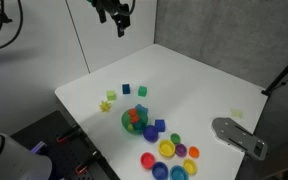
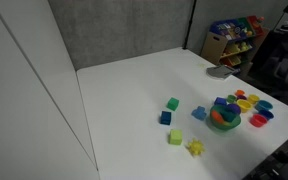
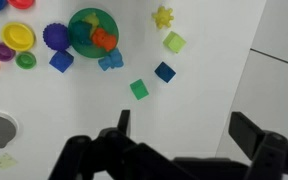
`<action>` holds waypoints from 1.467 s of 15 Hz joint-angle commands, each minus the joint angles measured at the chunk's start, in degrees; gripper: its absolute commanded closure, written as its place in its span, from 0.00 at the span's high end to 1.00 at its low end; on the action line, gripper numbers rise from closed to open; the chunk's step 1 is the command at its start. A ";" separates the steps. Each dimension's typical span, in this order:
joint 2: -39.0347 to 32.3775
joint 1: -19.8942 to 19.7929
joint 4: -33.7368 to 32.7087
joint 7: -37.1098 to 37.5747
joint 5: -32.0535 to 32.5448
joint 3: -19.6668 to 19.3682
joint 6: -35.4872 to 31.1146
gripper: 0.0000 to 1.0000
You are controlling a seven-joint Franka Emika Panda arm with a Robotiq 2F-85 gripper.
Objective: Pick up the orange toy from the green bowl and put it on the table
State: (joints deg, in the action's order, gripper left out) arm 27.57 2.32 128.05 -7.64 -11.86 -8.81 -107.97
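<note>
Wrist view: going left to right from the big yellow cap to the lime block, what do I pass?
From the left: yellow cap → purple spiky toy → green bowl → green block → lime block. The blue blocks and yellow star overlap others sideways, so they are left out.

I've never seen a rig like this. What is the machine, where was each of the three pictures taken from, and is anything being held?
It is one robot arm ending in a two-fingered pincer. Two pictures come from cameras standing outside the robot, viewing the white table from different places. The third comes from a camera on the wrist, looking down past the pincer. On the table are a green bowl with a small orange toy inside, scattered coloured blocks and a cluster of round coloured caps. The pincer is open, well above the table, and holds nothing.
</note>
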 commanded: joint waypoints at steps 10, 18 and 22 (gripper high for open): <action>-6.35 -2.20 -1.83 0.15 -0.03 1.43 -4.53 1.00; -18.30 -3.23 -1.32 0.13 -0.30 1.64 -14.57 1.00; -25.34 -3.76 -0.88 0.35 -0.17 2.02 -19.33 1.00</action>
State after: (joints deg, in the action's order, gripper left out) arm 6.71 -0.26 127.91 -7.61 -11.86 -7.77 -124.78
